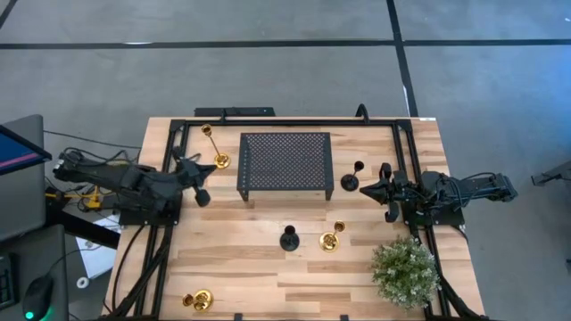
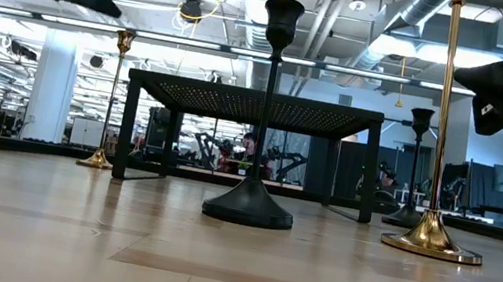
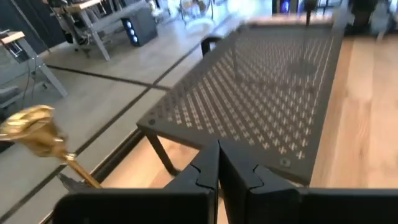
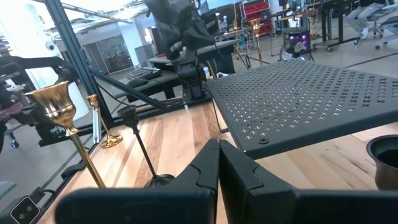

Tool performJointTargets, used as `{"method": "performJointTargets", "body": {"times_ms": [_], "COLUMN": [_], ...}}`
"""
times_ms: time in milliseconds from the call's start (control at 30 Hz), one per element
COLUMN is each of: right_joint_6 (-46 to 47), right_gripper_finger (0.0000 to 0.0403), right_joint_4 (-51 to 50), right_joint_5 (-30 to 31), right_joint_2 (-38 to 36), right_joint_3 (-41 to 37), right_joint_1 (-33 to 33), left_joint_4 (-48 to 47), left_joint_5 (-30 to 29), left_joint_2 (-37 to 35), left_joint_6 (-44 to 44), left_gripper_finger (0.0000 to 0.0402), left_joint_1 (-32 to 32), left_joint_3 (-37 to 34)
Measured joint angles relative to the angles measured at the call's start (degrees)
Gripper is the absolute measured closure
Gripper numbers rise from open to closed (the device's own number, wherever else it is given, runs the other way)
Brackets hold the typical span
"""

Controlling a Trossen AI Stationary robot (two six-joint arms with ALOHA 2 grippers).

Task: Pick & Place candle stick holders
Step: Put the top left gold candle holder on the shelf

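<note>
Holders sit spread over the table [image 1: 250,267], all placed here w/ ref to the black perforated stand [image 1: 285,163] in the high view. 1 tall gold holder [image 1: 215,147] stands just beside the stand's left edge. 1 black holder [image 1: 351,181] stands just off its right front corner. Another black holder [image 1: 288,238] stands in front of the stand, approx. centred on it, and a gold holder [image 1: 331,239] stands near that one on its right side. The 5th holder [image 1: 198,300], gold, is well in front of the stand and to its left, near the table's front edge; it stands upright. A green plant [image 1: 406,270] sits front-right of the stand.

Left gripper [image 1: 198,181] hangs left of the stand, near the tall gold holder but not touching it; fingers pressed together, holding nothing. Right gripper [image 1: 382,189] hangs right of the stand, close to the black holder at that corner, apart from it; fingers also together, nothing held.
</note>
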Motion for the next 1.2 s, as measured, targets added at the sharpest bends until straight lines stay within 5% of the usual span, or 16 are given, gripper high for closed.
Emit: {"method": "performJointTargets", "body": {"times_ms": [367, 633, 800, 1200], "right_joint_6": [0.0, 0.0, 0.0, 0.0], "right_gripper_finger": [0.0403, 0.0403, 0.0403, 0.0403], "right_joint_4": [-1.4, -2.5, -2.6, -2.7], "right_joint_5": [0.0, 0.0, 0.0, 0.0], "right_joint_2": [0.0, 0.0, 0.0, 0.0], "right_joint_3": [0.0, 0.1, 0.1, 0.1], "right_joint_1": [0.0, 0.0, 0.0, 0.0], "left_joint_4": [-9.8, -11.6, -11.5, -11.1], "left_joint_5": [-6.1, -8.6, -16.3, -20.2], "left_joint_2": [3.4, 3.5, 3.5, 3.5], "left_joint_6": [-16.7, -17.9, -20.9, -26.1], "left_gripper_finger": [0.0396, 0.0396, 0.0393, 0.0275], "left_joint_1": [0.0, 0.0, 0.0, 3.0], "left_joint_3": [0.0, 0.0, 0.0, -0.5]}}
